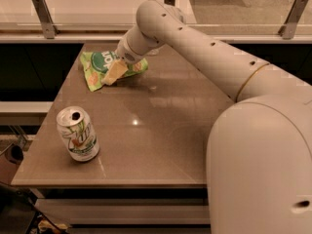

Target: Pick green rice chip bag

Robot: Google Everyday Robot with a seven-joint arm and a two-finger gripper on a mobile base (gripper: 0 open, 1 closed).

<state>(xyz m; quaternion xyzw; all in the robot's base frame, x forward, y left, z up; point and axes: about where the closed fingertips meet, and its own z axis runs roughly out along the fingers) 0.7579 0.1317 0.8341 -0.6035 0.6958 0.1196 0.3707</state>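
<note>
The green rice chip bag lies at the far left of the brown table. It is light green with a dark green oval logo and white lettering. My gripper reaches down from the white arm and rests on the right half of the bag, covering part of it. The bag lies on the table surface.
A white-green soda can stands upright near the table's front left corner. A glass railing with metal posts runs behind the table. The robot's white body fills the right foreground.
</note>
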